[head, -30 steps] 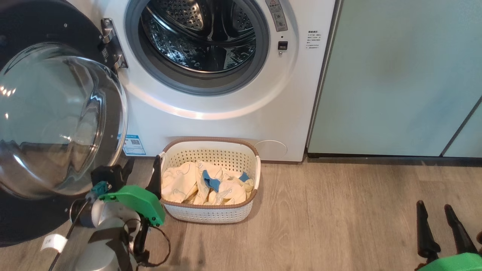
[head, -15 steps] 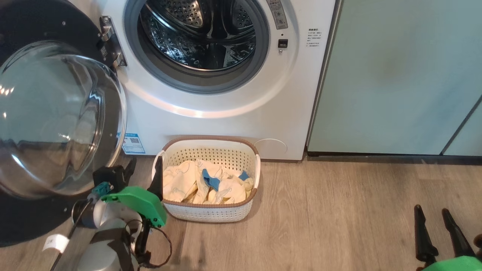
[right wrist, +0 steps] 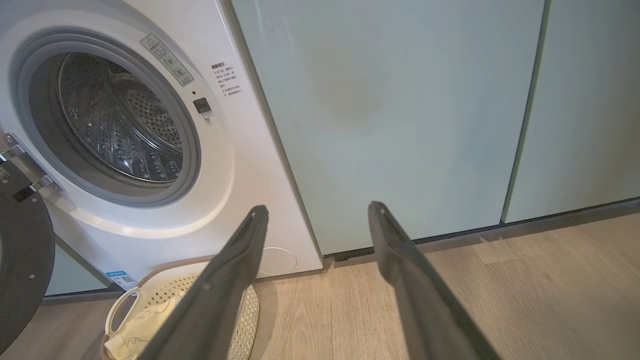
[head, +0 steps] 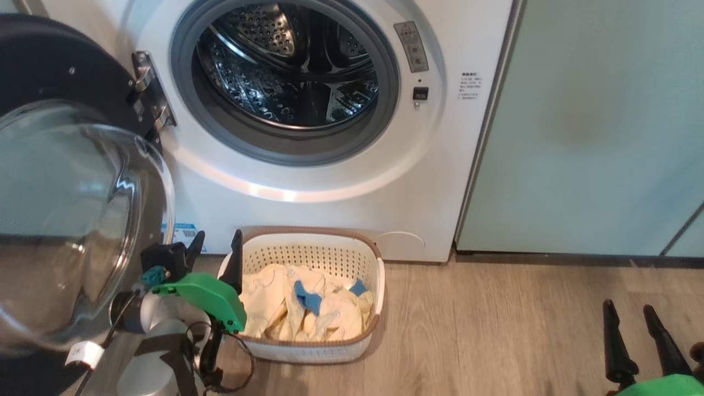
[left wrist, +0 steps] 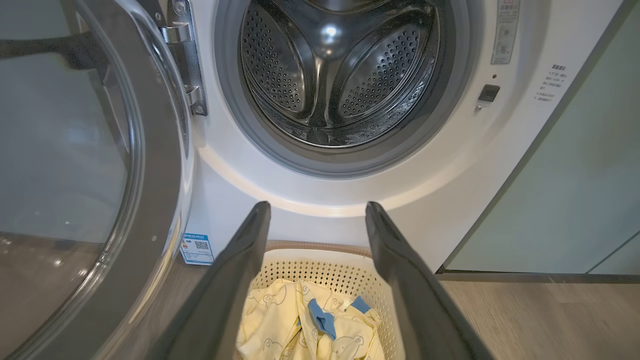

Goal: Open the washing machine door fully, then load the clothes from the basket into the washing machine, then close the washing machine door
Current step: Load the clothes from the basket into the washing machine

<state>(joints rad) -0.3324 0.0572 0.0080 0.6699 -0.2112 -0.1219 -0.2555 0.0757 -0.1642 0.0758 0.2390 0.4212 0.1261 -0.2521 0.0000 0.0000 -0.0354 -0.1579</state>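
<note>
The washing machine door (head: pixel 71 192) is hanging swung wide to the left of the opening on a steel hinge, showing a glossy black rim around a bulging clear glass bowl that is catching reflections. The washing machine (head: pixel 341 214) is presenting a smooth white front, a grey rubber seal (head: pixel 286 157) and a shiny perforated steel drum (head: pixel 286 71) with raised ribs. The basket (head: pixel 308 256) is sitting on the wood-grain floor (head: pixel 495 330) just in front of the washer: oval, cream plastic, perforated walls, brown rim, white side handles. The clothes (head: pixel 324 313) are lying crumpled inside it, soft pale yellow cloth with faint outline prints and small bright blue parts.

The left gripper (head: pixel 218 235) is hovering at the basket's left edge, its jaws spread and holding nothing. The right gripper (head: pixel 627 306) is waiting well apart at the lower right over the floor, its jaws likewise spread and empty, facing matte pale teal cabinet doors (head: pixel 594 126).
</note>
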